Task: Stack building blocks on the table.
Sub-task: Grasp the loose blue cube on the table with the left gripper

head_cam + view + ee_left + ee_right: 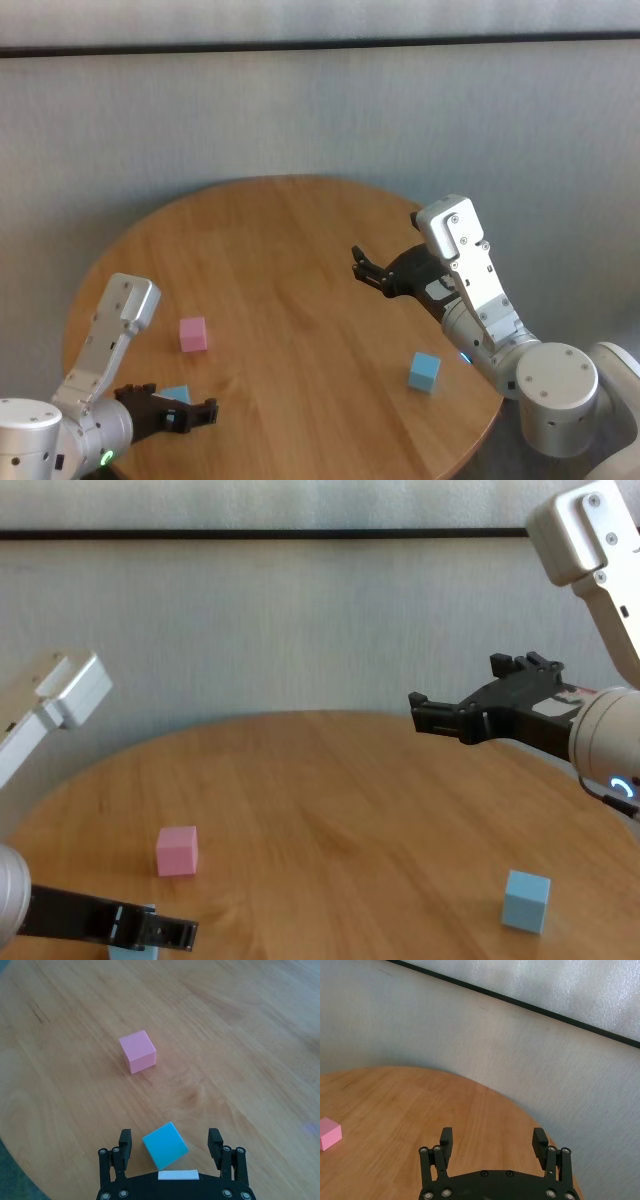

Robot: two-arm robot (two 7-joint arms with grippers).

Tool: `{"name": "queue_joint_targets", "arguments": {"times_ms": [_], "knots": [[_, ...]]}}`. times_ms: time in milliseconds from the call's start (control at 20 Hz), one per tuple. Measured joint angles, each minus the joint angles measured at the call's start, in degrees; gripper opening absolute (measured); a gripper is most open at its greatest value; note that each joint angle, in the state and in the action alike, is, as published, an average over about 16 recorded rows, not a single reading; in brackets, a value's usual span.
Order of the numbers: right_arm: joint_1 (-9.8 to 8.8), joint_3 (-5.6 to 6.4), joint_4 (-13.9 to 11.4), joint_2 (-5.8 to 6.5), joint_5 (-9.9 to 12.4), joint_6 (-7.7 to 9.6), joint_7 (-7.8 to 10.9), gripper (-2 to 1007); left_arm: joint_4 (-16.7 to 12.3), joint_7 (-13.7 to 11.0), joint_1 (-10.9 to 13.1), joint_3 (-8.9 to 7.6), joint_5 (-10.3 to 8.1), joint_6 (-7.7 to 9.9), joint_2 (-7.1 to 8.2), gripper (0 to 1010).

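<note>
Near the table's [300, 230] left front edge, we have one light blue block [165, 1145] sitting between the spread fingers of our left gripper [169, 1144], jaws open, not clamped on it. Pink block [193, 334] sits on the wood just beyond that block, apart from it. Second light blue block [424, 371] is well apart, toward the table's right front. Our right gripper [362, 269] hovers above the table, jaws open, holding nothing.
</note>
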Motion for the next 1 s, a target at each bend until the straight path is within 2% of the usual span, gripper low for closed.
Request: {"name": "queue_joint_targets", "arguments": {"times_ms": [300, 650, 1000], "knots": [[0.00, 0.00, 0.00, 0.00, 0.00, 0.00, 0.00, 1001, 0.95, -0.42, -0.69, -0.14, 0.35, 0.81, -0.69, 1000], [0.00, 0.00, 0.00, 0.00, 0.00, 0.00, 0.00, 1001, 1.31, -0.90, -1.10, 0.05, 0.75, 1.28, -0.75, 992], [0.00, 0.00, 0.00, 0.00, 0.00, 0.00, 0.00, 1001, 1.31, -0.92, -1.13, 0.11, 0.75, 1.27, -0.65, 917]]}}
